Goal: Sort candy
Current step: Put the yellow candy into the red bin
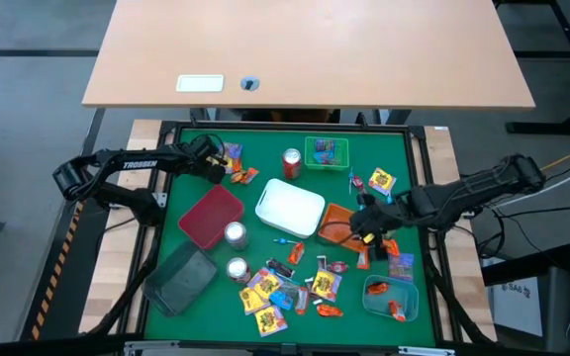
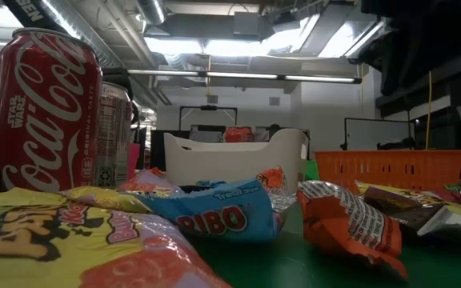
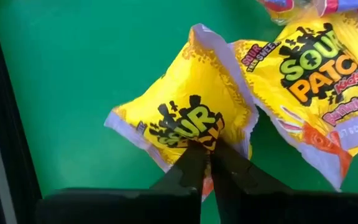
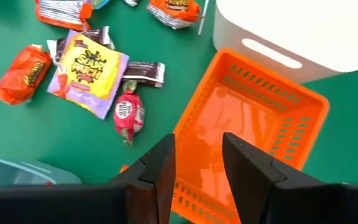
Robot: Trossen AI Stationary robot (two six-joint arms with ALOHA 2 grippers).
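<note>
Left gripper (image 3: pixel 205 149), at the upper left of the green mat in the high view, is clamped on a yellow crinkled Sour Patch packet (image 3: pixel 185 106); a second yellow packet (image 3: pixel 316 81) lies touching it. Right gripper (image 4: pixel 197 165) hovers with fingers parted and empty over the orange slotted plastic tray (image 4: pixel 272 118), right of centre

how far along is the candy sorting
Early. Done: a few pieces sit in the green tray and the clear tray. In hand: left pincer shut on a yellow Sour Patch packet; right pincer is open over the orange tray. Left: the loose pile.
</note>
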